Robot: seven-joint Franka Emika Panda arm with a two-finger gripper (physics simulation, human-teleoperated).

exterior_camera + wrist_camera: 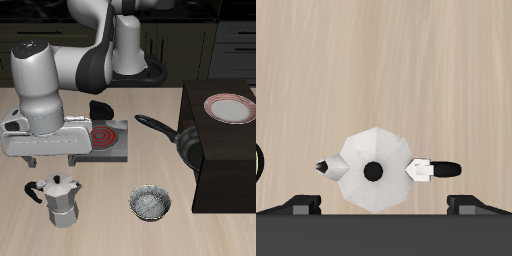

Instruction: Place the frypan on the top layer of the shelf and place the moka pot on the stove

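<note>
A: Nearest the exterior camera, low in the frame, stands the moka pot [58,198] at lower left, with the small silvery patterned bowl [151,204] beside it, lower centre, both on the pale wooden table [100,235].

B: And the gripper [43,158]?

A: It hangs right above the pot, not touching it. The wrist view shows what the exterior cannot: the pot [374,170] from overhead, its black lid knob centred, spout and black handle pointing opposite ways, and the two dark fingertips [304,205] spread wide, one on each side, clear of the metal.

B: The rest?

A: Only the exterior shows it. The stove [104,140] lies mid-frame, partly behind the gripper. The frypan [186,146] sits partly inside the dark shelf [225,165] at right, handle pointing toward the stove. A white plate with a pink rim [228,108] sits on the shelf's top.
</note>
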